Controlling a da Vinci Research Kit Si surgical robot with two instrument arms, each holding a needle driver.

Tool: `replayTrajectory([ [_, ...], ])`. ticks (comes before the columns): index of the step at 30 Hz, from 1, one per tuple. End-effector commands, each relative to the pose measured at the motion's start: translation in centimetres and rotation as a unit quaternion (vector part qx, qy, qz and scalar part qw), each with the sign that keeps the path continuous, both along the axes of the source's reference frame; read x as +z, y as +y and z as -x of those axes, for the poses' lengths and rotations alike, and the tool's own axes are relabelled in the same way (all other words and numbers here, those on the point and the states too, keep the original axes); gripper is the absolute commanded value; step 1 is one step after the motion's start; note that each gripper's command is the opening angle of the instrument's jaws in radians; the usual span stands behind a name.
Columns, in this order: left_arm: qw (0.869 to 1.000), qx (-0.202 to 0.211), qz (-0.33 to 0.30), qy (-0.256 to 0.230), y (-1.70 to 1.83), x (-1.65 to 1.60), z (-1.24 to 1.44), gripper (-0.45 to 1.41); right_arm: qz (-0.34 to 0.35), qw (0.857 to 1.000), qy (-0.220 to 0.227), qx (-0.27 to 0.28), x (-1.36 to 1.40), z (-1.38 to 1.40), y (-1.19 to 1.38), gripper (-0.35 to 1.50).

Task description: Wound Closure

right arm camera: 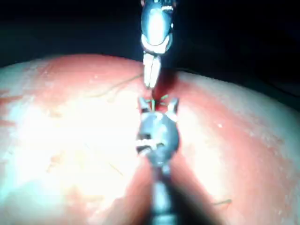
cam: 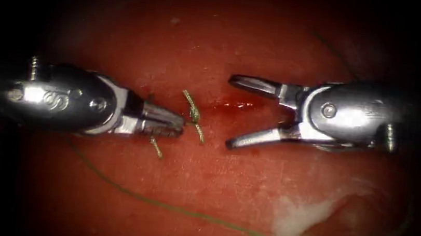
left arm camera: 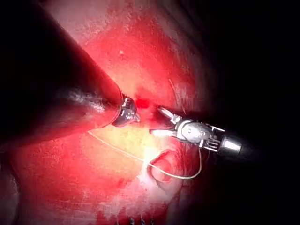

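From above, my left claw (cam: pixel 176 125) is closed beside the knot (cam: pixel 194 114) on the tissue (cam: pixel 161 191); I can't tell if it pinches thread (cam: pixel 185 212). My right claw (cam: pixel 232 112) is wide, holding nothing, just right of the knot. I see no needle.

By my left wrist, the right claw (left arm camera: pixel 157 123) gapes near the cut.

By my right wrist, the knot's ends (right arm camera: pixel 157 99) sit between its fingers. I guess trimming comes next, needing careful aim.

Knot (cam: pixel 194 114) between claws (on tissue (cam: pixel 187 42))

Darkness rings the lit centre — black at every edge but the bottom
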State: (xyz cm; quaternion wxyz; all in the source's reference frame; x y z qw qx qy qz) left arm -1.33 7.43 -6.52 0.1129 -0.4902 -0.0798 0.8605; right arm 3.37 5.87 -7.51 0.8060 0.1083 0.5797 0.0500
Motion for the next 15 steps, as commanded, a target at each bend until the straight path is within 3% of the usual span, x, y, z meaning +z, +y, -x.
replayTrajectory([
  [1,1.0,0.0,-0.002,0.0,-0.01,0.05,0.05,-0.35,0.004,1.0,0.001,-0.005,0.07,-0.2,-0.07,1.23],
  [15,1.0,-0.004,0.0,0.0,-0.03,0.07,0.09,-0.35,0.017,0.999,-0.033,-0.003,0.28,-0.66,-0.16,1.23],
])
